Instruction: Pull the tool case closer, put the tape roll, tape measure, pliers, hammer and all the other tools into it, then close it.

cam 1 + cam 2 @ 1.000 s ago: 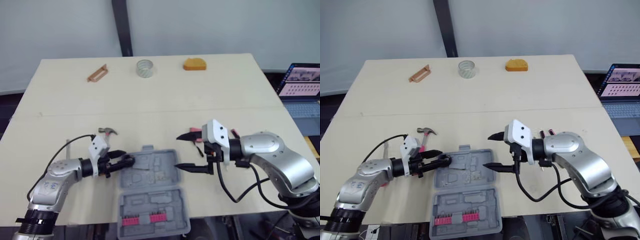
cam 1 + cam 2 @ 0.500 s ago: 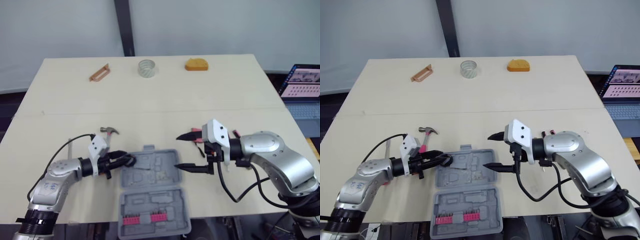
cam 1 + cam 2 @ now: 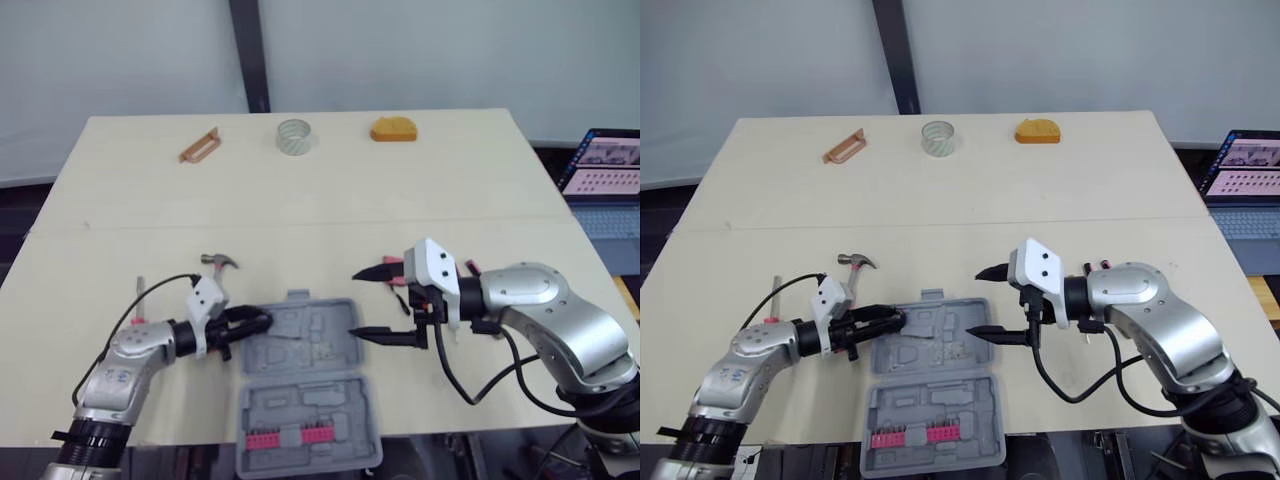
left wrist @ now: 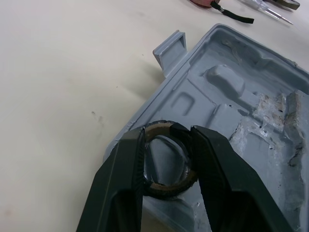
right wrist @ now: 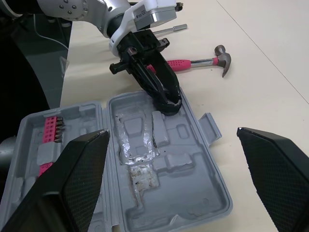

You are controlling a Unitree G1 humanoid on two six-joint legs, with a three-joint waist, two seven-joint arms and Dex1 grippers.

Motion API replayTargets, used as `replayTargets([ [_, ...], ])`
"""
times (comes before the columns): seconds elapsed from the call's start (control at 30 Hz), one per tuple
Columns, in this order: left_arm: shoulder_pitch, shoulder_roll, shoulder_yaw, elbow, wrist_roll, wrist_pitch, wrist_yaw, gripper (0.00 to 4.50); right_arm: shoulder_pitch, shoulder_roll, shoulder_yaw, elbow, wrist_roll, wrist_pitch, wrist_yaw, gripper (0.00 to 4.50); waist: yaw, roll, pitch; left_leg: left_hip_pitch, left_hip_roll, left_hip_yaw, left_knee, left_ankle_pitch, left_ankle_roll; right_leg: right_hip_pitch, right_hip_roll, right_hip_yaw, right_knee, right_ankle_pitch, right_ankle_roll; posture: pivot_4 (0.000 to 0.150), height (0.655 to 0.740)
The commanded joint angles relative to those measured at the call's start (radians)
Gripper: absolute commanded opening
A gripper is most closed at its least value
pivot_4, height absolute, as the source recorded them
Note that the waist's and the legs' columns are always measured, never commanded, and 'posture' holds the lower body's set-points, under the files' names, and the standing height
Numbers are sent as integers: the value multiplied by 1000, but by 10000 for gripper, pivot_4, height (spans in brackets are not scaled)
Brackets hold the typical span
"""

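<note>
The tabletop point(image 3: 330, 200) is cream. The tool case point(image 3: 300, 340) is grey, with a row of pink bits point(image 3: 290, 438). The hammer point(image 5: 193, 62) has a pink handle and a grey head. The tape roll point(image 4: 169, 186) is black, and the tape measure point(image 3: 392, 130) is pink.

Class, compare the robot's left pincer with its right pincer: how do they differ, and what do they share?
The left pincer is shut on a black tape roll; the right pincer is open and empty. The left pincer is at the tool case's left edge; the right pincer hovers by its right edge. Both are black and point toward the case.
</note>
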Motion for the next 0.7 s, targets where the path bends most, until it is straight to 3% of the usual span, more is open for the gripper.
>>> replayTargets([
  [0.03,-18,-9,-1,6,7,-17,4,16487,-10,-6,-17,-26,9,-9,3,45000,0,0,0,0,0,0,0,0,0,0,0,0,0,0,0,1500,7400],
  [0.7,-16,14,-59,60,139,-132,10,16487,-11,-11,-19,-20,6,-12,7,45000,0,0,0,0,0,0,0,0,0,0,0,0,0,0,0,1500,7400],
])
